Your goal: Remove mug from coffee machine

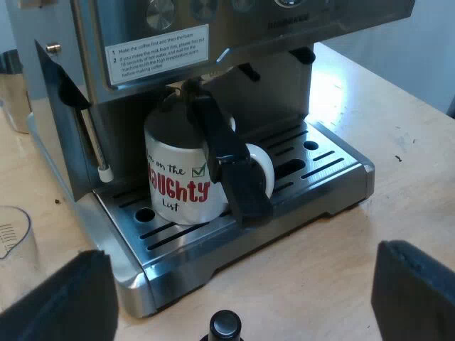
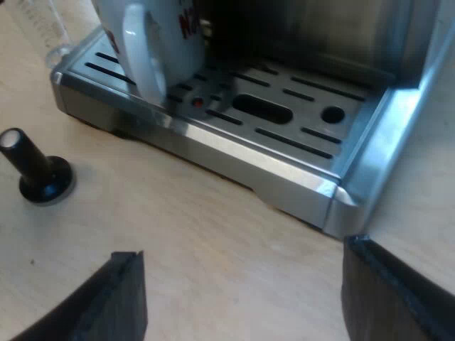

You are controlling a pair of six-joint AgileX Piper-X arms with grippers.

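Observation:
A white mug with red "NAUGHTY" lettering stands on the espresso machine's slotted drip tray. The dark handle of the locked-in metal holder slants down over the mug's rim and ear. My left gripper hovers open over the wooden table just before the tray, facing the mug, with nothing between its fingers. My right gripper is open too, low over the table by the drip tray, and the mug stands at the tray's far end with its ear turned outward.
A tamper with a black knob stands on the table between my left fingers, close to the tray, and the tamper also sits near the mug's end of the tray. A measuring glass, a steam wand and a metal jug are beside the machine.

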